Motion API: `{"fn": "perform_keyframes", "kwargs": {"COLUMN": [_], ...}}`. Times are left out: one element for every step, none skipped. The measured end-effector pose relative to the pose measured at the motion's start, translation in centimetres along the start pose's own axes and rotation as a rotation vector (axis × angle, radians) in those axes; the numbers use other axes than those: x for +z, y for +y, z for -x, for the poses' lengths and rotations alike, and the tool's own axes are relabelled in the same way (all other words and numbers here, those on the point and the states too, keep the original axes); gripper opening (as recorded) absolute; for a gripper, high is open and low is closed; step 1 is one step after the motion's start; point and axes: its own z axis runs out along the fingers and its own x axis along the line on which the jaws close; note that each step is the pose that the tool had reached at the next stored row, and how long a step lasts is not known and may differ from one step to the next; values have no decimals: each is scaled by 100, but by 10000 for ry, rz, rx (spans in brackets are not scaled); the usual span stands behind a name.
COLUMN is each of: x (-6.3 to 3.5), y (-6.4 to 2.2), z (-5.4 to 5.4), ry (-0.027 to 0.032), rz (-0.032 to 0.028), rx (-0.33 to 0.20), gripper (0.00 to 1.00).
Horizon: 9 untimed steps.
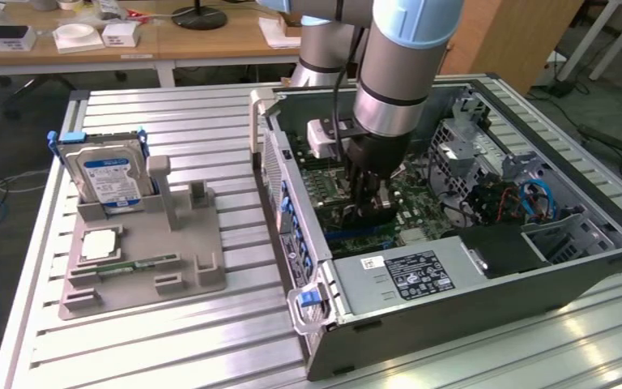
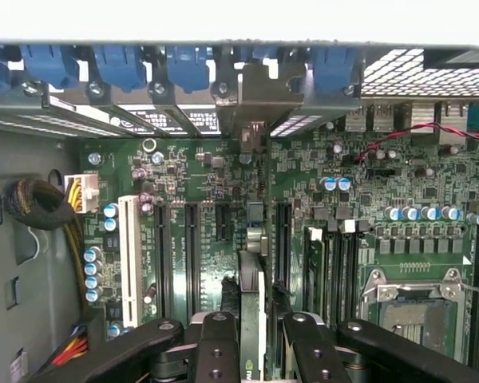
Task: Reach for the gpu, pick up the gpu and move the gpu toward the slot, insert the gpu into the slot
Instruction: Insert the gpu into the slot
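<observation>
We see the black gripper (image 2: 253,339) clamped on the thin green-and-dark gpu card with silvery end bracket (image 2: 251,263), held edge-on inside the open grey computer case (image 1: 484,279), just above a long narrow black slot (image 2: 281,239) on the green motherboard (image 2: 207,183). Blue-labelled silver hard drive (image 1: 109,180) stands in a grey holder on the desk (image 1: 181,324).

Motherboard (image 2: 223,207) was green with black connector strips and one white strip (image 2: 130,259) — blue clips (image 2: 116,64) lined the grey case wall (image 1: 440,300), the gpu (image 2: 252,311) showed a dark edge with a silvery bracket, and the hard drive (image 1: 108,174) was silver, blue-labelled, on a beige-grey stand (image 1: 138,259).
</observation>
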Motion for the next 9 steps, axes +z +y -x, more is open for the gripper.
{"fn": "perform_keyframes", "kwargs": {"x": [-12,-16,-17,-17,-17,-18,-16,-13,-12], "y": [0,0,0,0,0,-1,-2,-2,-1], "z": [-1,-2,-2,-2,-2,-4,-6,-7,-9], "ry": [12,17,15,14,14,16,17,19,21], "rz": [5,6,5,6,6,13,38,82,127], "rx": [0,-1,-1,-1,-1,-2,-3,-3,-3], "gripper": [26,26,26,26,26,26,26,26,26]}}
